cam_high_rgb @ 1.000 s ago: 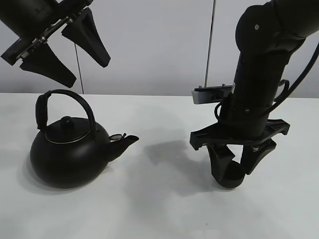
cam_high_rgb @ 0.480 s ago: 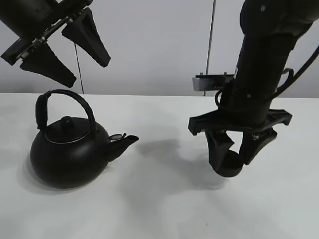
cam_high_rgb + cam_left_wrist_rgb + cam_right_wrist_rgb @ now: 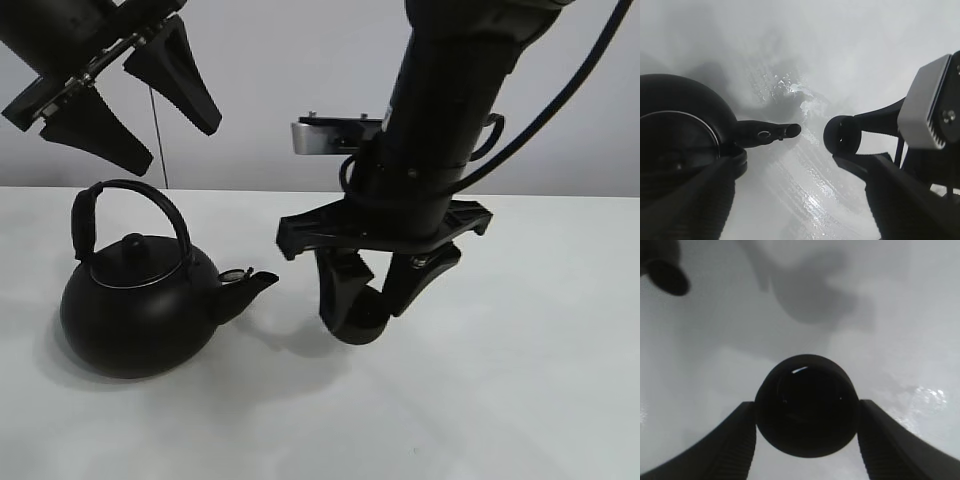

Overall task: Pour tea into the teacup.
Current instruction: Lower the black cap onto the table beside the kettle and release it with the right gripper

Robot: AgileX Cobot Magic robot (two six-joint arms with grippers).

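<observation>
Right tool is clenched on the teacup, one finger pressed against each side of the small black bowl, which sits upright with its mouth open toward the wrist camera. In the high view this tool hangs at the centre of the frame, fingers pointing down from the wide black crossbar of the arm. The cup is pinched at the very fingertips and seems to hang slightly above the white desk, though that is hard to judge.

Left tool sits in the upper left of the high view with its two black fingers spread wide and nothing between them, well above everything on the desk.

Below it, at the lower left of the same frame, the round black kettle stands upright on the desk. Its arched handle is raised and the lid is seated. Its spout points right, toward the held cup. From the left wrist camera the spout tip and the cup's rim are near each other, with a narrow strip of desk showing between them. Glossy, wet-looking streaks mark the desk beside that gap.
</observation>
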